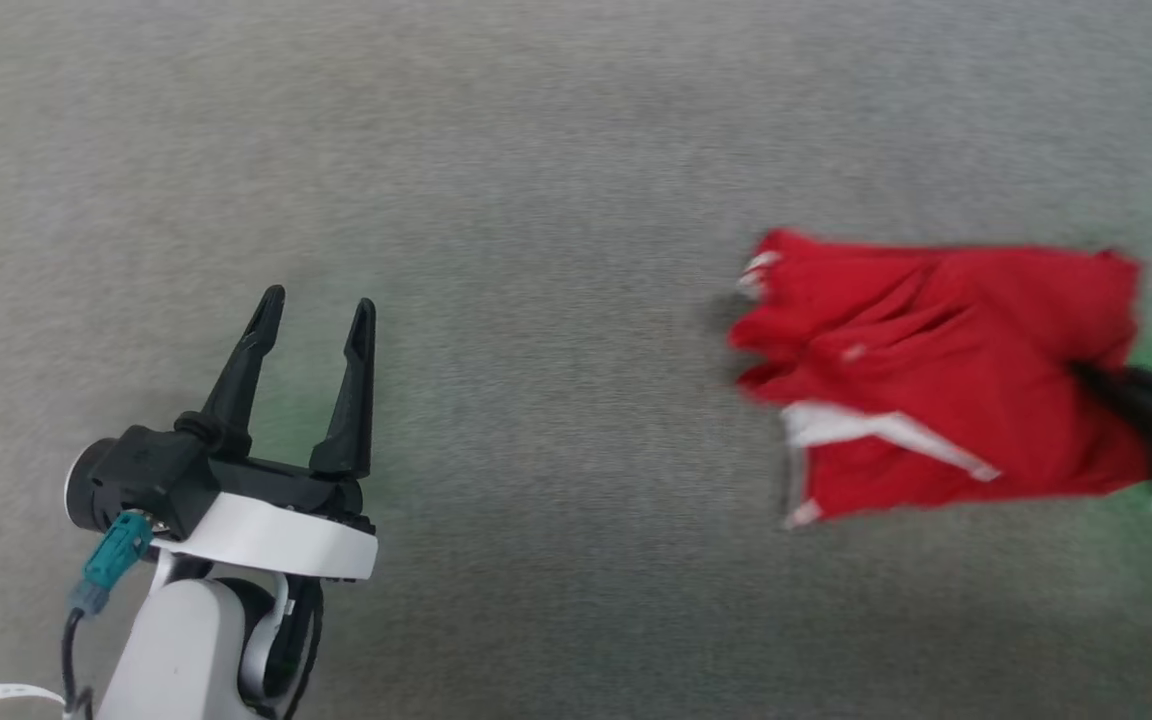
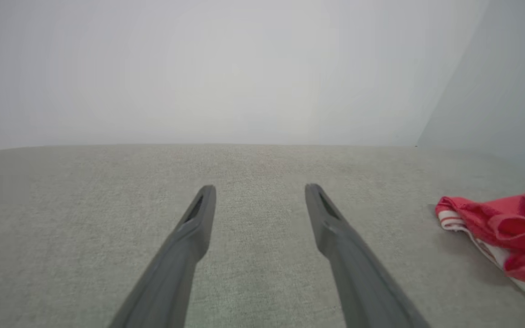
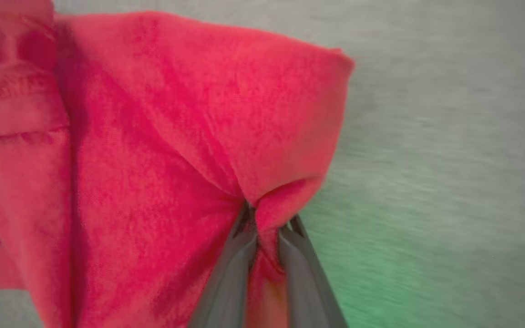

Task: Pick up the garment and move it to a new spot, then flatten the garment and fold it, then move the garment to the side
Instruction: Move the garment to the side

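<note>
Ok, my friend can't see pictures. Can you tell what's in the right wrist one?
The right claw is pinched shut on a bunched fold of the red garment, which spreads across the left of the picture. Behind it lies a blurry grey surface with a green tinge near the claw.

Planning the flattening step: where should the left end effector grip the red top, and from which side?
Probably the white-striped edge of the red top, approached from the robot's left by the open left end effector. It is free, faces that side, opposite the fold pinched by the right end effector.
</note>
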{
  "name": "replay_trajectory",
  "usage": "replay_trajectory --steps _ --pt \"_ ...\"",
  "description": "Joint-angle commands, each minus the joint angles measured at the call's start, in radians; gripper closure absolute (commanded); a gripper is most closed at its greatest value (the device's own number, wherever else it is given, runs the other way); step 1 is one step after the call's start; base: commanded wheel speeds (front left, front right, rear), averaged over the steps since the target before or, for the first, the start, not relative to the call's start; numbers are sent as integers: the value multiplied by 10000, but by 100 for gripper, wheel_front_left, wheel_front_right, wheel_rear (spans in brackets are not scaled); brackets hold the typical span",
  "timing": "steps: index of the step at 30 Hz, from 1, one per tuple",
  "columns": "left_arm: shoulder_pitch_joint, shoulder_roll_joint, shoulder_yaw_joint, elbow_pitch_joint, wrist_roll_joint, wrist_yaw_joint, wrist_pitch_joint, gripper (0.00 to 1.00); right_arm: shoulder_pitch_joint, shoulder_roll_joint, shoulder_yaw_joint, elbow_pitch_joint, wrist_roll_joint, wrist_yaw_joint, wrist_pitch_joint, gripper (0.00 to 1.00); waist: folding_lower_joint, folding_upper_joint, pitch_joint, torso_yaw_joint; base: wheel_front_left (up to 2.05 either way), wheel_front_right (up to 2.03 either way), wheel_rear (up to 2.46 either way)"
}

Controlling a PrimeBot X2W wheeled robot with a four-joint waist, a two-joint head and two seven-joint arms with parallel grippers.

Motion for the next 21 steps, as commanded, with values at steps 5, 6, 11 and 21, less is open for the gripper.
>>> replay_trajectory --steps 5,6,11,21 --pt "-337 315 -176 -186 72 10 -50 0 133 -490 -1031 279 -151 -44 -940 100 0 0 309 -894 0 0 0" --pt "-423 390 -202 -235 78 10 -50 0 150 -564 -1240 364 -213 -44 -1131 100 0 0 425 -1023 0 0 0" --pt "-1227 770 -654 -476 151 10 -48 0 -3 -960 -2320 1168 -488 -44 -1893 100 0 0 1181 -1485 0 0 0" --pt "-3860 1431 -1772 -769 168 10 -48 0 -1496 -1696 -3876 3887 -1858 -43 -3019 100 0 0 2917 -1646 0 0 0"
